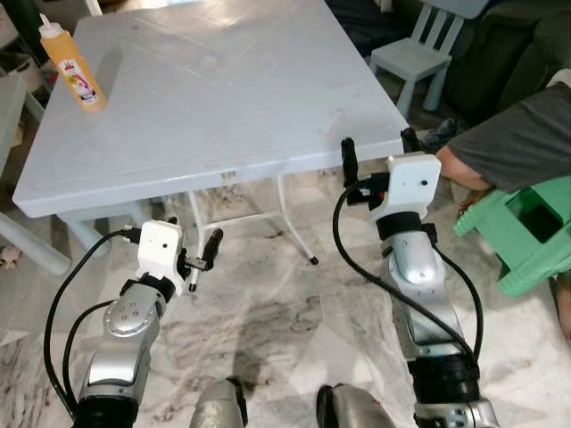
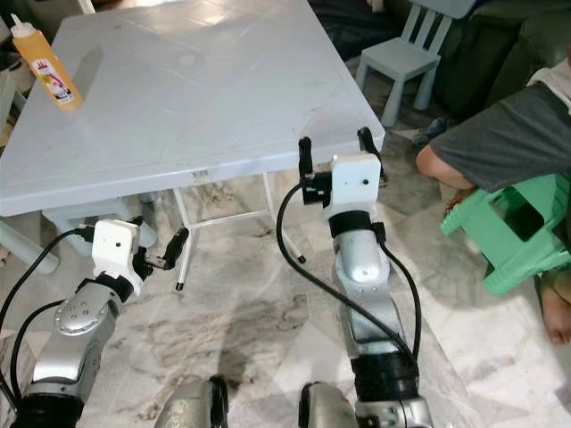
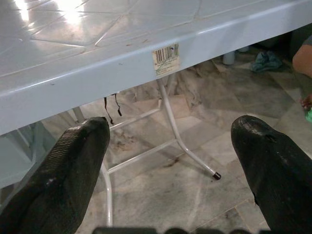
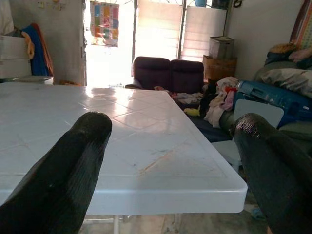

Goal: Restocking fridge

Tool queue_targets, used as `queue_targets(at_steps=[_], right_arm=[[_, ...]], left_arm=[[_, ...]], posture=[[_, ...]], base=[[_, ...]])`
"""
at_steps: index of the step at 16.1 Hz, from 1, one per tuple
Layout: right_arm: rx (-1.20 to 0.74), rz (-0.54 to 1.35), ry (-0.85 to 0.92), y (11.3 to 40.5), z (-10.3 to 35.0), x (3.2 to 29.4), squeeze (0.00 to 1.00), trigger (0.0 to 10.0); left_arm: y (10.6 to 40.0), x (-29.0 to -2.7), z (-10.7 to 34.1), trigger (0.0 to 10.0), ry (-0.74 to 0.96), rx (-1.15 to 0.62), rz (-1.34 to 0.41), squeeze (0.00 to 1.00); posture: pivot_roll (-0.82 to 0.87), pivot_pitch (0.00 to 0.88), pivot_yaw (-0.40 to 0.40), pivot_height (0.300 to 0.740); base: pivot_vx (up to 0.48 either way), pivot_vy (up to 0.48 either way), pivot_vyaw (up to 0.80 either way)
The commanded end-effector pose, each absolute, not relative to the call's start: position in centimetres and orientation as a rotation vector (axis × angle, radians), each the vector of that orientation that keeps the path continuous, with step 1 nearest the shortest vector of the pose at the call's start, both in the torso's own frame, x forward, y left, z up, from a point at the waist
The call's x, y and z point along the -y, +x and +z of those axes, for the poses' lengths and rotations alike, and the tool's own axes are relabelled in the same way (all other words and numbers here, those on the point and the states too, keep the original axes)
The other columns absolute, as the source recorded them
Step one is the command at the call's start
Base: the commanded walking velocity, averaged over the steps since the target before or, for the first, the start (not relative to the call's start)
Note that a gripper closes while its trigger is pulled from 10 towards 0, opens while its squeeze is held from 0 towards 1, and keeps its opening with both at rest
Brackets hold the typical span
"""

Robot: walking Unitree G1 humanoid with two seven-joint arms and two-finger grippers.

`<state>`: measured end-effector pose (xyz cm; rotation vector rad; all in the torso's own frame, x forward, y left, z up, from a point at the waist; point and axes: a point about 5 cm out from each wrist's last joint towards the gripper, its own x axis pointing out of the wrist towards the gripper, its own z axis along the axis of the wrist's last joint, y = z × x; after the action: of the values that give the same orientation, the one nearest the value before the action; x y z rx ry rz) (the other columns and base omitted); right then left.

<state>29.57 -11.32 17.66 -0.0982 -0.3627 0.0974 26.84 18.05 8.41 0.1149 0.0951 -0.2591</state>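
At the far left corner of the pale tabletop point(image 1: 223, 98) stands an orange sauce bottle point(image 1: 71, 62) with a white nozzle and a red-and-white label, upright and alone, well apart from both arms. It is the only item that looks fit for restocking, so I judge it to be the thing to fetch; no fridge can be made out from this position. The right gripper point(image 1: 378, 152) is raised at the tabletop's near right corner, level with the edge, its jaws spread wide and holding nothing; its wrist camera looks across the bare surface toward a sofa point(image 4: 168, 73) in the back of the room. The left gripper point(image 1: 203, 259) hangs lower, below the near edge and over the marble floor point(image 1: 268, 330), jaws likewise released and empty, facing the barcode sticker point(image 3: 165, 58) on the rim. A person in grey shorts point(image 1: 522, 134) sits beside a green stool point(image 1: 526, 232) to the right. The task seems to be at its approach stage: nothing is grasped yet. Next, the robot would likely need to shift toward the left side, since the bottle sits across the table, then reach with the left arm and close around the bottle's body.
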Motion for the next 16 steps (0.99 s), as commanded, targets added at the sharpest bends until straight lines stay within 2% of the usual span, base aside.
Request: queue_targets(at_steps=[1, 4, 7, 11, 13, 16], right_arm=[[0.389, 0.106, -0.107, 29.1, 18.3, 11.0, 0.00, 10.0], [0.426, 0.117, -0.143, 28.3, 19.0, 10.8, 0.00, 10.0], [0.468, 0.235, -0.194, 27.1, 19.2, 9.7, 0.00, 10.0], [0.472, 0.279, -0.213, 26.8, 19.1, 9.1, 0.00, 10.0], [0.451, 0.202, -0.191, 27.1, 19.1, 10.2, 0.00, 10.0], [0.395, -0.029, -0.188, 28.3, 19.0, 14.8, 0.00, 10.0]], left_arm=[[26.7, -18.1, 8.6, 10.0, 0.118, -0.098, -0.270, 0.00], [26.7, -18.1, 8.6, 10.0, 0.119, -0.100, -0.275, 0.00], [26.8, -18.0, 8.5, 10.0, 0.118, -0.100, -0.280, 0.00], [26.8, -18.0, 8.5, 10.0, 0.117, -0.102, -0.284, 0.00], [26.8, -18.0, 8.5, 10.0, 0.118, -0.102, -0.283, 0.00], [26.8, -18.0, 8.4, 10.0, 0.118, -0.106, -0.286, 0.00]], posture=[[0.03, 0.150, 0.072, 0.740], [0.02, 0.150, 0.074, 0.740], [0.02, 0.149, 0.075, 0.740], [0.02, 0.146, 0.074, 0.740], [0.02, 0.146, 0.073, 0.740], [0.02, 0.145, 0.077, 0.740]], base=[[0.000, 0.000, 0.00], [0.000, 0.000, 0.00], [0.000, 0.000, 0.00], [0.000, 0.000, 0.00], [0.000, 0.000, 0.00], [0.000, 0.000, 0.00]])
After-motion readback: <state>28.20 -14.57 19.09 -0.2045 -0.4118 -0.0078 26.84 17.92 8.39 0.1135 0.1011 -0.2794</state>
